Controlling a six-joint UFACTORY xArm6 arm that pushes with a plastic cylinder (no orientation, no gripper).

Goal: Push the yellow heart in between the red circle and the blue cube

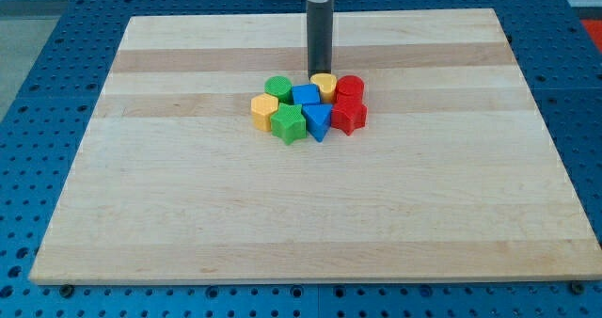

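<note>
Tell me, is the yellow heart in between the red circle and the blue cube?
In: the yellow heart sits between blue cube and red circle.

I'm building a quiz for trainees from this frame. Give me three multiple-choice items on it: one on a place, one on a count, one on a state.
1. Where is my tip?
A. at the cluster's top edge, beside the yellow heart
B. at the board's bottom edge
C. left of the green blocks

2. How many blocks are there?
A. five
B. eight
C. eleven

3. How do the blocks lie?
A. scattered wide apart
B. stacked in a tower
C. packed in one tight cluster

Key: 1 A, the rod ends just above the heart. 2 B, two each of yellow, green, blue and red. 3 C, the heart sits between the blue cube and the red circle, neighbours crowding together.
</note>
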